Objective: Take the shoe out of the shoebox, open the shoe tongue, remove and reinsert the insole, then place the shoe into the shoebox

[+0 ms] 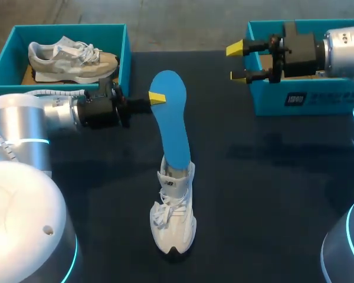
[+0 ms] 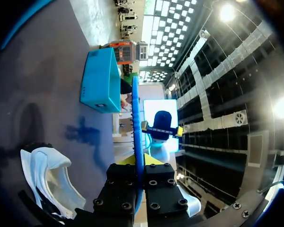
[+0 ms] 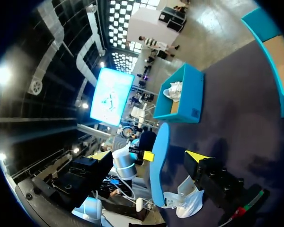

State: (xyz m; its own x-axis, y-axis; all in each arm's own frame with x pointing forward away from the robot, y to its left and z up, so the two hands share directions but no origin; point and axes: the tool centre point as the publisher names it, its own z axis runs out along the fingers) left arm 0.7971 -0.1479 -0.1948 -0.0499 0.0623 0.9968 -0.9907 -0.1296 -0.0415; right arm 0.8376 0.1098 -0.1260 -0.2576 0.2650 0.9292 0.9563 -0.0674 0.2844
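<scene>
The blue foam insole [image 1: 171, 127] stands upright from the white lace-up shoe [image 1: 173, 221] near the worktop's front edge; left fingers [image 1: 157, 98] clamp its top, while right fingers [image 1: 235, 48], far off, gape.

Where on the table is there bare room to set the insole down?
Bare table lies between the white shoe and the right shoebox. It is crowded where the left gripper holds the insole beside the left shoebox.

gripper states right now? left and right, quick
Left gripper: closed on the blue insole, whose lower end is in the white shoe.
Right gripper: open, holding nothing.
</scene>
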